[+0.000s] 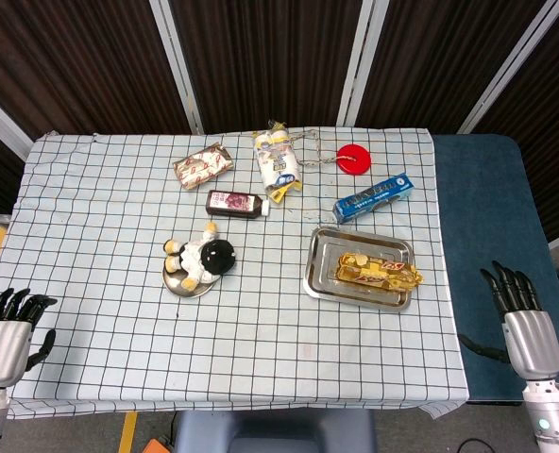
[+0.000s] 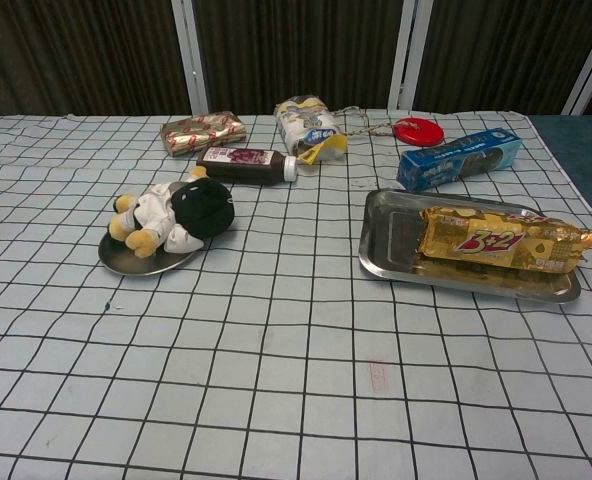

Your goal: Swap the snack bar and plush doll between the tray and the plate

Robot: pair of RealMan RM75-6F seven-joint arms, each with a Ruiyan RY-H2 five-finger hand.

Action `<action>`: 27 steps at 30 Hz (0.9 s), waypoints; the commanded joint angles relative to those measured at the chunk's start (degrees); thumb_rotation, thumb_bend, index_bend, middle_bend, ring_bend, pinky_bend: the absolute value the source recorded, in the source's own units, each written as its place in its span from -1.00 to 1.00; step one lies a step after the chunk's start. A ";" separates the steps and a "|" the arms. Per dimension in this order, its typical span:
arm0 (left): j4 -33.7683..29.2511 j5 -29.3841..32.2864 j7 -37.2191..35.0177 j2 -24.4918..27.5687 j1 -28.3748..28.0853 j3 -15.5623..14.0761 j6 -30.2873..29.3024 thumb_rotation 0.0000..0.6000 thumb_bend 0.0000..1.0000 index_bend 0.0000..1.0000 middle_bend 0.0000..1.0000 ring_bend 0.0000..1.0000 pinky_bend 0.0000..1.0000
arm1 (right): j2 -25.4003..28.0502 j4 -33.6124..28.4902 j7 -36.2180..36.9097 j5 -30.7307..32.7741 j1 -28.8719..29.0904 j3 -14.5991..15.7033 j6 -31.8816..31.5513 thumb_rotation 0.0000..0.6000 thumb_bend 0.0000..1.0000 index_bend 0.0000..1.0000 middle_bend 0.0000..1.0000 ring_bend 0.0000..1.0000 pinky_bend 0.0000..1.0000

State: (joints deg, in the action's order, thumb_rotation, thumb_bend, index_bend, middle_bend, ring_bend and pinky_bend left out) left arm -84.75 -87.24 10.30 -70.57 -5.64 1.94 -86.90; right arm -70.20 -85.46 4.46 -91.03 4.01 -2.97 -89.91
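Note:
A gold-wrapped snack bar (image 1: 381, 272) (image 2: 501, 240) lies in the steel tray (image 1: 319, 274) (image 2: 386, 240) right of centre. A black-and-white plush doll (image 1: 202, 258) (image 2: 176, 215) lies on the small round plate (image 1: 187, 289) (image 2: 126, 262) left of centre. My left hand (image 1: 8, 335) hangs at the table's near left corner, fingers apart and holding nothing. My right hand (image 1: 523, 316) is over the table's right edge, fingers extended and empty. Neither hand shows in the chest view.
Behind the plate and tray lie a dark bottle (image 1: 234, 203) (image 2: 246, 163), a brown snack pack (image 1: 203, 165) (image 2: 203, 132), a white bag (image 1: 278, 162) (image 2: 308, 125), a red disc (image 1: 353, 159) (image 2: 418, 130) and a blue box (image 1: 374, 197) (image 2: 459, 158). A checked cloth (image 1: 100, 236) covers the table.

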 commanded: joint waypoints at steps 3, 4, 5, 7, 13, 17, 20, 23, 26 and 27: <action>-0.06 0.21 0.20 0.07 -0.02 -0.01 0.27 1.00 -0.15 -0.43 -0.46 -0.71 -0.76 | -0.06 0.08 -0.69 0.43 0.16 -0.10 0.61 1.00 -0.76 -1.00 -1.00 -1.00 -0.83; -0.15 0.24 0.26 0.11 0.02 0.00 0.21 1.00 -0.15 -0.43 -0.46 -0.71 -0.76 | -0.11 0.13 -0.81 0.54 0.22 -0.18 0.71 1.00 -0.76 -1.00 -1.00 -1.00 -0.83; -0.24 0.22 0.32 0.13 0.09 -0.02 0.11 1.00 -0.15 -0.43 -0.46 -0.71 -0.76 | -0.17 0.16 -0.87 0.66 0.30 -0.27 0.83 1.00 -0.76 -1.00 -1.00 -1.00 -0.83; -0.33 0.06 0.31 0.17 0.14 -0.02 -0.10 1.00 -0.15 -0.43 -0.46 -0.71 -0.76 | -0.41 0.34 -0.85 0.84 0.51 -0.43 1.12 1.00 -0.76 -1.00 -1.00 -1.00 -0.83; 0.27 0.21 -0.77 0.11 0.04 0.23 0.00 1.00 -0.15 -0.43 -0.46 -0.71 -0.76 | -2.55 2.71 -1.24 0.82 1.51 -1.63 0.85 1.00 -0.76 -1.00 -1.00 -0.98 -0.83; 0.06 0.14 -0.64 0.23 0.16 0.40 -0.49 1.00 -0.15 -0.43 -0.46 -0.71 -0.76 | -2.01 1.16 -3.12 1.85 3.94 -2.55 4.70 1.00 -0.76 -0.97 -1.00 -0.94 -0.83; -0.56 -0.60 -0.78 0.47 0.34 0.26 -1.22 1.00 -0.15 -0.43 -0.46 -0.71 -0.76 | -0.67 -1.55 -5.09 2.96 6.36 -3.14 9.07 1.00 -0.76 -0.94 -1.00 -0.91 -0.83; -1.01 -0.92 -0.61 0.71 0.52 0.18 -1.66 1.00 -0.15 -0.43 -0.46 -0.71 -0.76 | 0.43 -5.22 -7.57 6.87 9.72 -4.84 15.48 1.00 -0.76 -0.88 -1.00 -0.86 -0.83; -1.10 -0.66 -0.76 0.88 0.56 0.35 -1.65 1.00 -0.15 -0.43 -0.46 -0.71 -0.76 | 0.37 -6.65 -9.99 10.61 12.67 -6.64 20.18 1.00 -0.76 -0.82 -0.99 -0.83 -0.83; -1.05 -0.43 -0.82 0.92 0.60 0.46 -1.65 1.00 -0.15 -0.43 -0.46 -0.71 -0.76 | 0.12 -6.85 -10.67 12.12 13.90 -7.27 22.10 1.00 -0.76 -0.81 -0.97 -0.81 -0.83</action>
State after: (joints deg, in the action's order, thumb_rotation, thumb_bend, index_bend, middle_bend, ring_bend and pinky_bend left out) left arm -85.83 -87.77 9.52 -69.68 -5.07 2.34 -88.55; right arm -70.37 -90.35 -3.64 -82.62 14.63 -8.23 -72.10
